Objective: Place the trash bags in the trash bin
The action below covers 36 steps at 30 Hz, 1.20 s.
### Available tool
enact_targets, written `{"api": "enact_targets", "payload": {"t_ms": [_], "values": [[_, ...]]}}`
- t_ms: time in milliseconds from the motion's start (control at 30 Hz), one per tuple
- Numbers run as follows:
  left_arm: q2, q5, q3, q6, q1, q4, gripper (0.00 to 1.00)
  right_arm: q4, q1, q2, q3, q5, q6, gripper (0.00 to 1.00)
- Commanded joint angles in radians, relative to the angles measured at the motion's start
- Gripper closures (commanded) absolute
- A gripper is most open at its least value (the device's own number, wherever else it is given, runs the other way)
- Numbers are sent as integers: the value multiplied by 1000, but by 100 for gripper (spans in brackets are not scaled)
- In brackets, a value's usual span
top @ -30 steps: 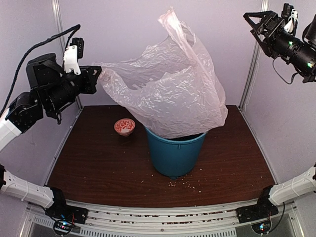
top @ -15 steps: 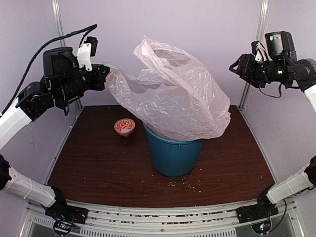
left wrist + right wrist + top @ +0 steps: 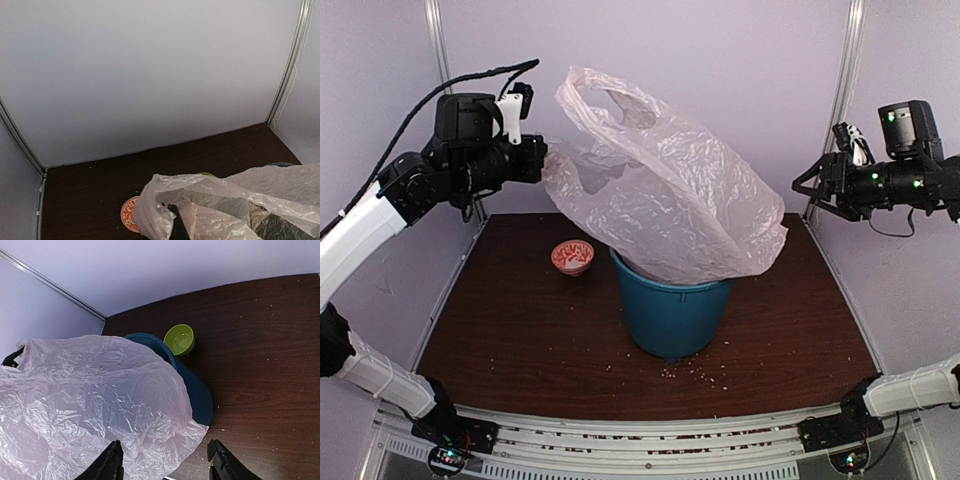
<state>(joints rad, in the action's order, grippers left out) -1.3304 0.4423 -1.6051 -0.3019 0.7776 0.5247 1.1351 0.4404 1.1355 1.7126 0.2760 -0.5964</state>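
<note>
Your right end effector (image 3: 805,192) dropped, open, empty; left end effector (image 3: 544,160) pinches trash bag (image 3: 670,200), now slumped onto trash bin (image 3: 672,315), not inside.

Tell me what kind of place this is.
Probably a robot test cell rather than a home: plain pale walls framed by metal posts, a dark wood-look table, and a slotted metal rail along its near edge.

The pale-pink, crinkly translucent trash bag (image 3: 665,200) billows high, leaning left, a handle loop topmost, its left edge pinched in the left claw (image 3: 542,160). Its lower end drapes over the rim of the upright teal trash bin (image 3: 672,315), perhaps dipping inside
</note>
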Motion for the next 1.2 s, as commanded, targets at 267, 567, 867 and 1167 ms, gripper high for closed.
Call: {"api": "enact_targets", "payload": {"t_ms": [267,567,867,1167], "values": [[8,-35,-21,-30,-35,-30,100,-132,-5,7,-196,165,53,43],[27,-78,-8,-57,-35,-61,100,-293,-2,115,-183,333,21,57],[63,-122,32,-82,-35,-135,100,-399,57,271,-108,353,-6,77],[54,-131,21,-106,-34,-168,100,-354,146,468,11,284,4,87]]}}
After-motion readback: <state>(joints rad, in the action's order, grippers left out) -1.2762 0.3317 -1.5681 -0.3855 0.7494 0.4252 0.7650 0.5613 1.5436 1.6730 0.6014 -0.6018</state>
